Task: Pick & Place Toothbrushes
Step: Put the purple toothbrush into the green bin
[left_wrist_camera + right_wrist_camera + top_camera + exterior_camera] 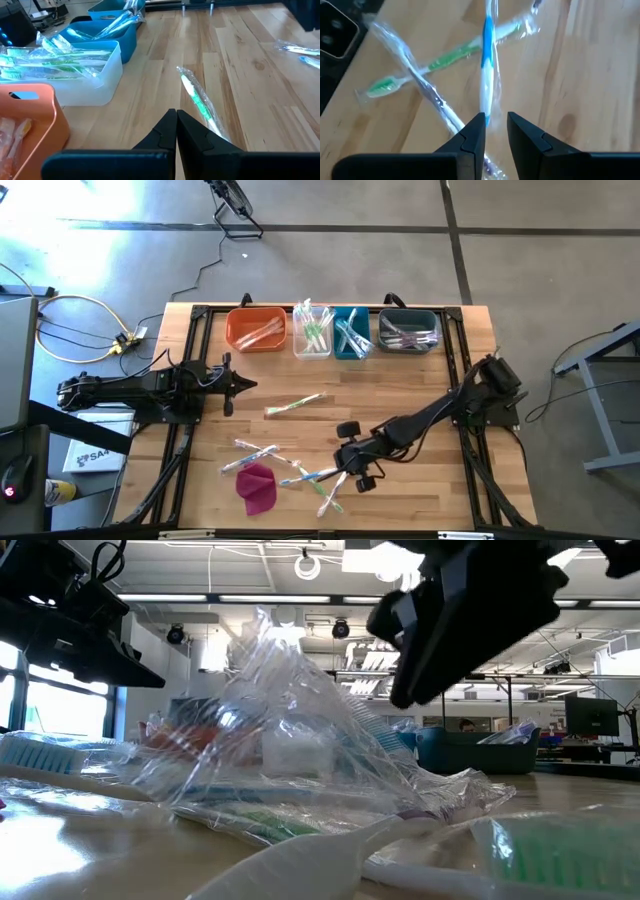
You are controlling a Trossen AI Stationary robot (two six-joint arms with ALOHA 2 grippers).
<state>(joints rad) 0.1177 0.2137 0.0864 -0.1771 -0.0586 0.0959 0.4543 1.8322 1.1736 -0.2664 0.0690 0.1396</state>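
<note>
Plastic-wrapped toothbrushes (290,472) lie loose on the near tabletop (420,390); right gripper (352,470) hangs over them.

High view: four bins (335,332) at the far edge already carry brushes, one green toothbrush (295,405) lies alone mid-table, left gripper (232,383) waits beside it; low view: crinkled wrappers fill the foreground, a dark gripper above; left wrist view: jaws pressed together, the green brush just ahead; right wrist view: jaws slightly apart, a blue-handled toothbrush (487,75) at their tips, whether pinched I cannot tell; it crosses one other, so I judge a grip square on the handle, then a straight lift, best to avoid dragging neighbours.
</note>
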